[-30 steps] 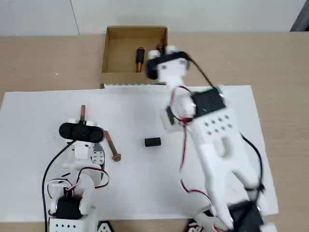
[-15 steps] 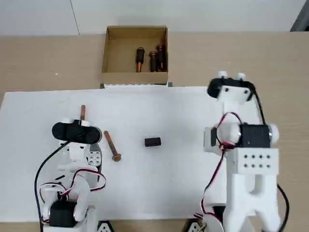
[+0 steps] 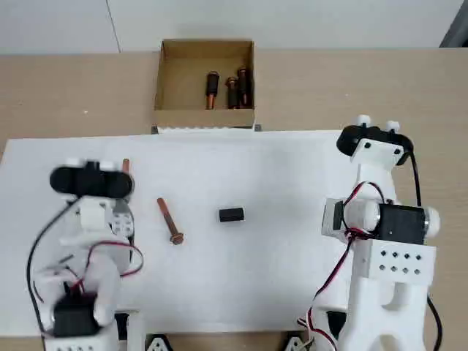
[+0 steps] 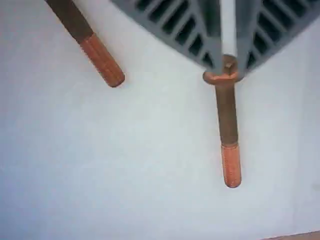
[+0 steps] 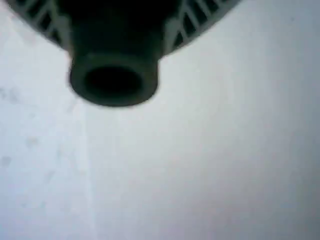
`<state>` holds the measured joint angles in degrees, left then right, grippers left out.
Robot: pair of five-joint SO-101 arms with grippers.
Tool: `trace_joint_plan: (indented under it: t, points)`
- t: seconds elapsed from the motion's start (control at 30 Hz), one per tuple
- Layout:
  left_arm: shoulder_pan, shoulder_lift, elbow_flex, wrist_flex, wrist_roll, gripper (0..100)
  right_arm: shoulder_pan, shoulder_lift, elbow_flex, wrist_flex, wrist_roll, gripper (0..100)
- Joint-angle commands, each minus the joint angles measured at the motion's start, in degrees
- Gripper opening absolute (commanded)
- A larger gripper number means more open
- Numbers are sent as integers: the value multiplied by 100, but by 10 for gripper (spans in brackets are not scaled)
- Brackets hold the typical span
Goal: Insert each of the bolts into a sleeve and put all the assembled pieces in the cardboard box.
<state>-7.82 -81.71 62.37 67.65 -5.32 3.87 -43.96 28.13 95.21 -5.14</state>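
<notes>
- The cardboard box [image 3: 159, 77], plain brown with raw-cut walls, sits at the upper centre of the high view. It holds three assembled pieces [image 3: 212, 89], coppery rods with dark collars, lying side by side.
- Left of centre a loose bolt [image 3: 169, 220] lies on the sheet, its flat head toward the lower edge. A second bolt [image 3: 126, 166] pokes out just beside the left arm [image 3: 88, 234] at the left of the frame.
- Seen close, both bolts have smooth brown shanks and brighter, finely threaded copper ends.
- A black sleeve [image 3: 231, 215], short and matte, lies at the centre, apart from both bolts.
- The left gripper [image 4: 227, 52] has grey ribbed fingers [image 4: 180, 30] pressed nearly together, with a thin slit between them and nothing held. One bolt's round head lies right at their tips.
- The right gripper [image 5: 117, 40] pinches a second sleeve [image 5: 114, 82], a dark tube with its round mouth open.
- A white sheet [image 3: 292, 190], smooth and faintly creased, covers a tan table [image 3: 73, 88]. A pale wall [image 3: 292, 22] runs along the top of the frame.
</notes>
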Motion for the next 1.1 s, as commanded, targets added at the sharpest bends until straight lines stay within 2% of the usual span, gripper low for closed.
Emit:
trace_joint_plan:
  t: [0.0,0.3,0.47,0.7,0.87,1.07]
  points:
    - [-35,1301,-1033,26,-9,6,40,-136,-26,-57,-44,3]
    - [-53,4484,-3319,237,0,6,40,-136,-26,-57,-53,3]
    - [-413,6259,-4927,1064,0,7,48,-136,-26,-57,-53,3]
    - [-545,8466,-6905,2734,-35,9,48,-136,-26,-57,-53,3]
    - [-536,9415,-7864,3182,-132,10,48,-127,-26,-57,-53,3]
    - [-492,9899,-8040,3200,-387,47,48,-119,-26,-57,-53,3]
